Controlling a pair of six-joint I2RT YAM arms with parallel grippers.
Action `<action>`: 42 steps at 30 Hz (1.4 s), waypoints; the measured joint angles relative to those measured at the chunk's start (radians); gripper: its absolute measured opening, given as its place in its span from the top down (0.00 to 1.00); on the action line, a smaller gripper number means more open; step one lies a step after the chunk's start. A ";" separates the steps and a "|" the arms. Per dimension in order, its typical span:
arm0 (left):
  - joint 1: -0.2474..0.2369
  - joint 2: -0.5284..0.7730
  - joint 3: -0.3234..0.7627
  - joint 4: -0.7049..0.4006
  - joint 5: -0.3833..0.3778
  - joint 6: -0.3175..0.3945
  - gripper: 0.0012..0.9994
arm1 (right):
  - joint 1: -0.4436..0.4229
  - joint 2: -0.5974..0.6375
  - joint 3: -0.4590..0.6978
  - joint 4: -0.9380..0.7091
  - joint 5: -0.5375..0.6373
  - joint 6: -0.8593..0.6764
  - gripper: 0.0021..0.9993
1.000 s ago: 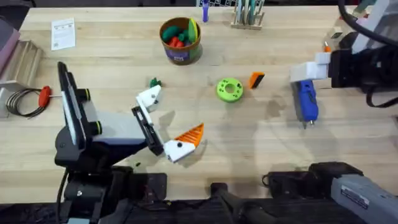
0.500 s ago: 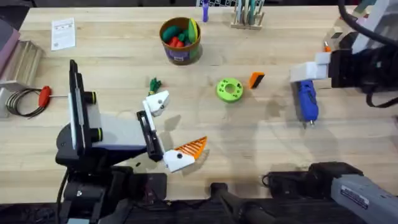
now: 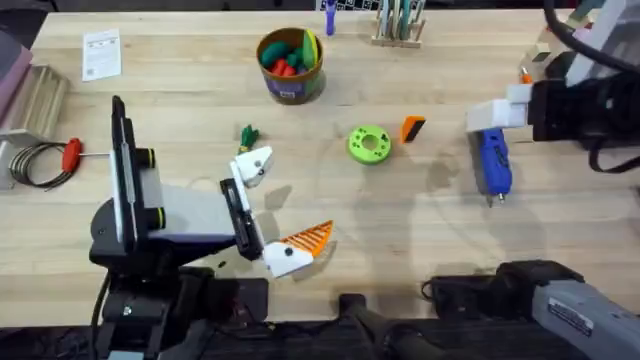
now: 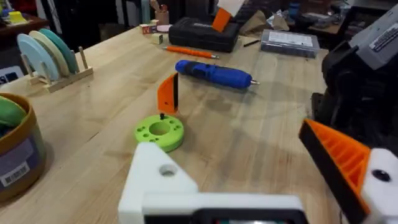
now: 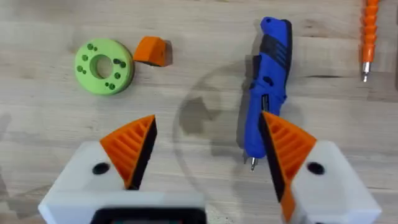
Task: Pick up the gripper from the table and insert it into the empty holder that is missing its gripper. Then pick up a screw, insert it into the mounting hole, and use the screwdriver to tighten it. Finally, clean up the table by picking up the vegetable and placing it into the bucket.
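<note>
- Left gripper (image 3: 268,208) — spread wide over bare table, grasping nothing; one holder (image 3: 252,163) bare, no orange pad.
- Right gripper (image 5: 208,149) spread apart, empty, above screwdriver (image 5: 266,84).
- Gripper (image 3: 412,128) upright just beside green disc (image 3: 369,143).
- Vegetable (image 3: 248,134) near bucket (image 3: 290,65).

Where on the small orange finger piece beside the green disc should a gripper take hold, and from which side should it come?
Grip the orange finger piece across its two flat faces, coming down from above. In the left wrist view it stands on edge beside the green disc, thin and upright, so its broad sides are free. Keep one pad clear of the disc; the gap there looks narrow.
</note>
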 joint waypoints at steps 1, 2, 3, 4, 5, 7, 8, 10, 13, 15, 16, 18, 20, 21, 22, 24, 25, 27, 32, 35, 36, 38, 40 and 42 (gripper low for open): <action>0.000 0.000 0.000 0.000 0.000 0.000 0.01 | 0.000 0.000 0.000 0.000 0.000 0.000 0.01; 0.000 0.000 0.000 0.000 0.000 0.000 0.01 | 0.000 0.000 0.000 0.000 0.000 0.000 0.01; 0.000 0.000 0.000 0.000 0.000 0.000 0.01 | 0.000 0.000 0.000 0.000 0.000 0.000 0.01; 0.000 0.000 0.000 0.000 0.000 0.000 0.01 | 0.000 0.000 0.000 0.000 0.000 0.000 0.01; 0.000 0.000 0.000 0.000 0.000 0.000 0.01 | 0.000 0.000 0.000 0.000 0.000 0.000 0.01; 0.000 0.000 0.000 0.000 0.000 0.000 0.01 | 0.000 0.000 0.000 0.000 0.000 0.000 0.01; 0.000 0.000 0.000 0.000 0.000 0.000 0.01 | 0.000 0.000 0.000 0.000 0.000 0.000 0.01; 0.000 0.000 0.000 0.000 0.000 0.000 0.01 | 0.000 0.000 0.000 0.000 0.000 0.000 0.01; 0.000 0.000 0.000 0.000 0.000 0.000 0.01 | 0.000 0.000 0.000 0.000 0.000 0.000 0.01; 0.000 0.000 0.000 0.000 0.000 0.000 0.01 | 0.000 0.000 0.000 0.000 0.000 0.000 0.01; 0.000 0.000 0.000 0.000 0.000 0.000 0.01 | 0.000 0.000 0.000 0.000 0.000 0.000 0.01; 0.000 0.000 0.000 0.000 0.000 0.000 0.01 | 0.000 0.000 0.000 0.000 0.000 0.000 0.01; 0.000 0.000 0.000 0.000 0.000 0.000 0.01 | 0.000 0.000 0.000 0.000 0.000 0.000 0.01; 0.000 0.000 0.000 0.000 0.000 0.000 0.01 | 0.000 0.000 0.000 0.000 0.000 0.000 0.01; 0.000 0.000 0.000 0.000 0.000 0.000 0.01 | 0.000 0.000 0.000 0.000 0.000 0.000 0.01; 0.000 0.000 0.000 0.000 0.000 0.000 0.01 | 0.000 0.000 0.000 0.000 0.000 0.000 0.01; 0.000 0.000 0.000 0.000 0.000 0.000 0.01 | 0.000 0.000 0.000 0.000 0.000 0.000 0.01; 0.000 0.000 0.000 0.000 0.000 0.000 0.01 | 0.000 0.000 0.000 0.000 0.000 0.000 0.01; 0.000 0.000 0.000 0.000 0.000 0.000 0.01 | 0.000 0.000 0.000 0.000 0.000 0.000 0.01; 0.000 0.000 0.000 0.000 0.000 0.000 0.01 | 0.000 0.000 0.000 0.000 0.000 0.000 0.01; 0.000 0.000 0.000 0.000 0.000 0.000 0.01 | 0.000 0.000 0.000 0.000 0.000 0.000 0.01; 0.000 0.000 0.000 0.000 0.000 0.000 0.01 | 0.000 0.000 0.000 0.000 0.000 0.000 0.01; 0.000 0.000 0.000 0.000 0.000 0.000 0.01 | 0.000 0.000 0.000 0.000 0.000 0.003 0.01; 0.000 0.000 0.000 0.000 0.000 0.000 0.01 | 0.000 0.000 0.000 0.001 0.000 0.017 0.01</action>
